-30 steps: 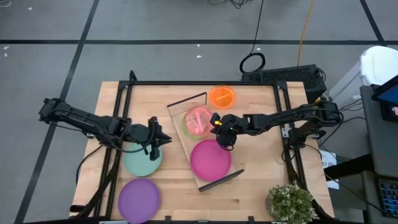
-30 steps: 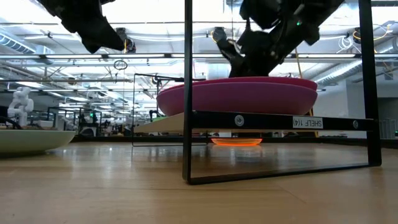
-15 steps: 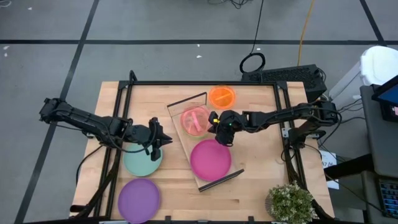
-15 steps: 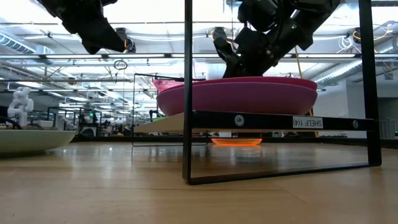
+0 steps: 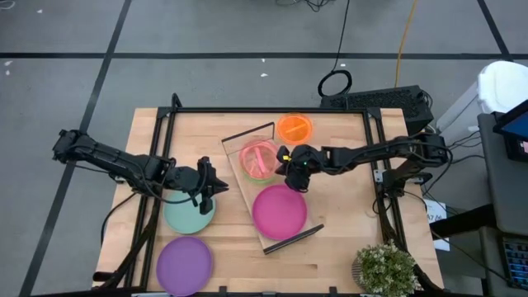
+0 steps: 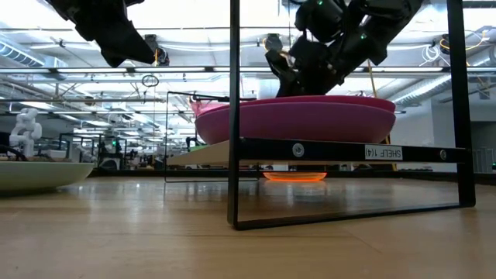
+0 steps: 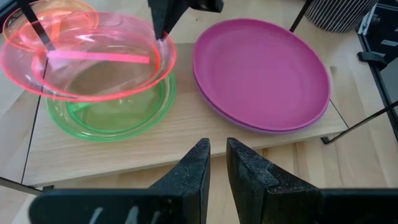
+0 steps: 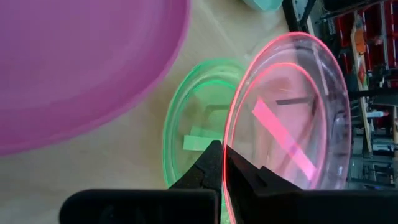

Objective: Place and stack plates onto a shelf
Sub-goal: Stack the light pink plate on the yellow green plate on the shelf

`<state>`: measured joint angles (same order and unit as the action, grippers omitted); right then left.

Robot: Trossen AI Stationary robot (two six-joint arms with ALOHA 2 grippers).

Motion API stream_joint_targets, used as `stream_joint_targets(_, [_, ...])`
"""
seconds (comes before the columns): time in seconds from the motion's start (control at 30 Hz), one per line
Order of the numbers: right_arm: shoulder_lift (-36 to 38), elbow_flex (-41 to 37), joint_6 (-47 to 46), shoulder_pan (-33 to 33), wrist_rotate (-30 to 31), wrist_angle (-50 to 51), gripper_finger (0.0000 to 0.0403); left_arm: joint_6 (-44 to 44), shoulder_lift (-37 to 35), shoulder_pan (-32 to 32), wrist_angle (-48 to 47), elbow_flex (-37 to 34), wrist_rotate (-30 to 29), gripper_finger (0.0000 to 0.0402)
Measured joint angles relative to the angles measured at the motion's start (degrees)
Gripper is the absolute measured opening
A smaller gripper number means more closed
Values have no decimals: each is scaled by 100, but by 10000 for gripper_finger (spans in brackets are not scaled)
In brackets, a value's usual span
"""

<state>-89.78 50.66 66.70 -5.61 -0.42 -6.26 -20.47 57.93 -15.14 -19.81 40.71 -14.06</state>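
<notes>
We see the right gripper (image 8: 222,163) pinching the pink plate's (image 7: 87,59) rim, tilted over the green plate (image 7: 112,115) on the shelf (image 5: 247,194), while the left gripper (image 7: 216,163), fingers seemingly almost closed, hovers above the teal plate (image 5: 188,216).

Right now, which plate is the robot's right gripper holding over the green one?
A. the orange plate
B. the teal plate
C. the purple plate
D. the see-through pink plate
D: the right gripper pinches the rim of the see-through pink plate, tilted above the green plate on the shelf, while the left gripper waits by the teal plate.
</notes>
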Motion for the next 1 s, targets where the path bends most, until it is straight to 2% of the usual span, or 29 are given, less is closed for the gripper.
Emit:
stream_joint_targets(0.43, [-556,1,175,-74,19,-285,0,2,-2,0,72,-2,0,58])
stream_joint_targets(0.8, [-539,1,237,-70,30,-274,33,15,-2,0,76,-1,0,58])
stream_joint_targets(1.0, [-146,-1,1,-63,30,6,53,6,-2,0,76,-2,0,58])
